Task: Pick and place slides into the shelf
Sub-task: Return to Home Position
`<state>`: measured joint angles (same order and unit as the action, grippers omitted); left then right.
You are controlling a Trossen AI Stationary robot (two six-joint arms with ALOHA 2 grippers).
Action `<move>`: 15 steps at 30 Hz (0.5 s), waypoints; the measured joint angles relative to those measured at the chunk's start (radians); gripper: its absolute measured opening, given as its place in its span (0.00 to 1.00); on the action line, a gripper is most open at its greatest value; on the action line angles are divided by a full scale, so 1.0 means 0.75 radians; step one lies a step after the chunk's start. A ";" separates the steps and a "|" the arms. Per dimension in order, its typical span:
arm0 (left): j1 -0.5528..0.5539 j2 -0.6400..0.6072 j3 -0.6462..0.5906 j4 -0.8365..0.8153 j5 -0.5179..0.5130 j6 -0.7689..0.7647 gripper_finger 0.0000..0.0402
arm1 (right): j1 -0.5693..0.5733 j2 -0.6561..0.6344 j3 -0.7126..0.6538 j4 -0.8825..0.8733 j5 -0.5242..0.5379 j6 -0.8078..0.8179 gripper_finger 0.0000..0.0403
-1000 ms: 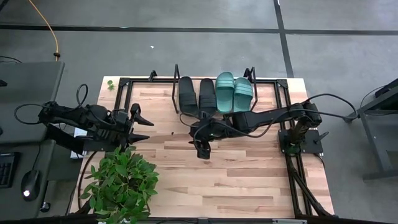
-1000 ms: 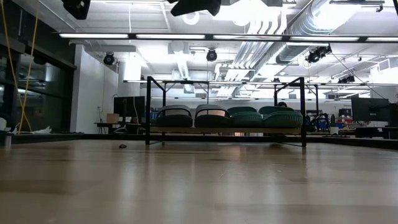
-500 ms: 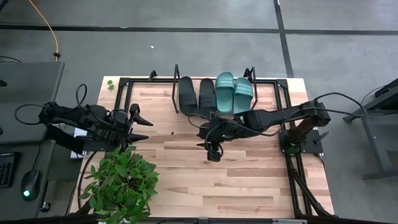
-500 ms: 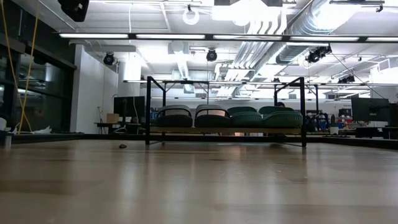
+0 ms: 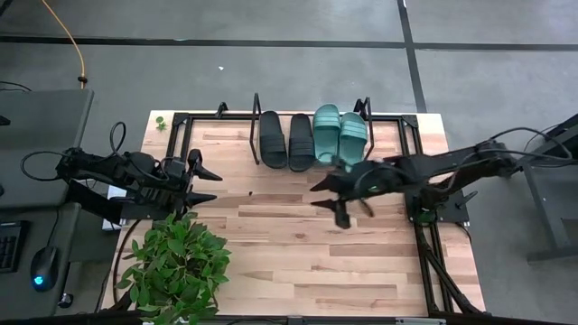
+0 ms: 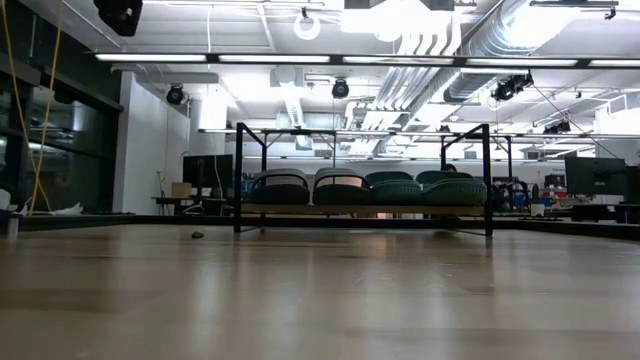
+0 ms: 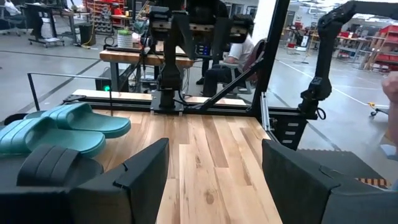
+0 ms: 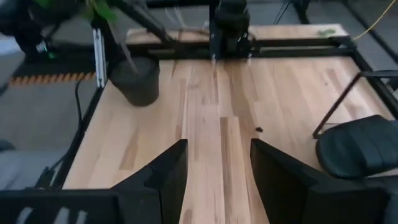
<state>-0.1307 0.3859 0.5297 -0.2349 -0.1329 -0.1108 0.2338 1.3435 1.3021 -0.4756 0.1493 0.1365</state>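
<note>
All the slides lie sole-down, side by side, on the shelf [image 5: 256, 120] at the table's far edge: two black slides [image 5: 271, 140] [image 5: 301, 142] and two teal slides [image 5: 326, 133] [image 5: 352, 137]. In the low view the shelf [image 6: 238, 178] carries the black slides [image 6: 279, 187] and the teal slides [image 6: 455, 190]. My right gripper [image 5: 329, 202] hovers open over the table's middle, on the near side of the shelf, touching nothing. My left gripper [image 5: 217, 189] waits open near the left edge. The left wrist view shows the teal slides [image 7: 62, 127], the right wrist view one black slide [image 8: 360, 149].
A potted plant [image 5: 176, 262] stands at the table's near-left corner, close to my left arm; its pot [image 8: 135, 79] shows in the right wrist view. Black frame rails [image 5: 424, 236] run along the table's right side. Bare wood [image 5: 307, 262] lies between shelf and near edge.
My right gripper has drawn back from in front of the black slides toward the table's right edge, staying open and empty, and its arm has left the top of the low view. The slides have stayed put on the shelf.
</note>
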 joint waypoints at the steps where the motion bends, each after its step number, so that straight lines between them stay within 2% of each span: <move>1: 0.000 0.000 0.000 0.000 -0.009 0.000 0.59 | -0.001 -0.043 -0.043 0.032 0.000 0.004 0.41; 15: 0.000 -0.022 0.000 -0.017 -0.024 0.001 0.59 | 0.076 -0.572 -0.439 0.273 -0.066 -0.042 0.41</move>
<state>-0.1307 0.3696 0.5297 -0.2475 -0.1509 -0.1104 0.2910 0.9143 0.9726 -0.2711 0.0999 0.1052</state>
